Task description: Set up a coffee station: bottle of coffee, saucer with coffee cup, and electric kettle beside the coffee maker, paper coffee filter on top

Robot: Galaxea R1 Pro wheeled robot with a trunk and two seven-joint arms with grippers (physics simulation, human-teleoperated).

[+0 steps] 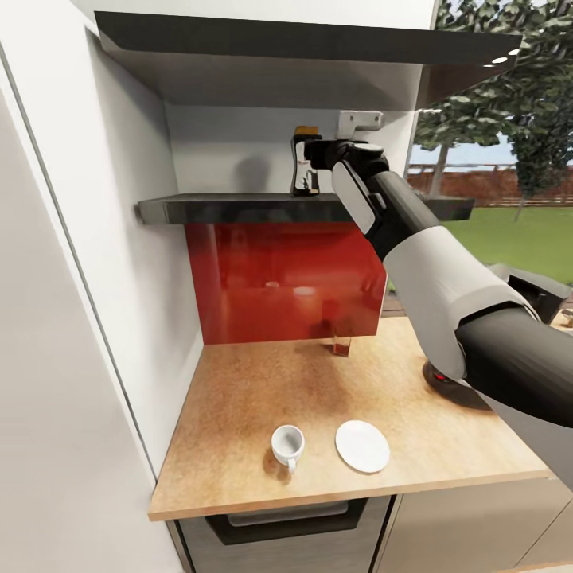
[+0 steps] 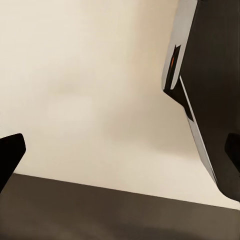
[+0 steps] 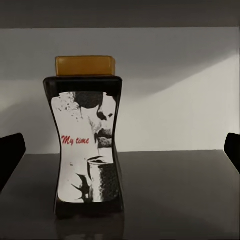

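Seemingly open right pincer (image 1: 305, 167) before bottle of coffee (image 3: 87, 137)

red glossy backsplash (image 1: 278, 278) | dark wall shelf (image 1: 239, 208) | trees, lawn outside (image 1: 509, 231)

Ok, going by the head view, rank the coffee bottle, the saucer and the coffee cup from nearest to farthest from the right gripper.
1. The bottle of coffee, upright on the shelf, directly at the right gripper.
2. and 3. The saucer and the coffee cup sit side by side, apart, far below near the countertop's front edge, cup to the left. Too close to call.
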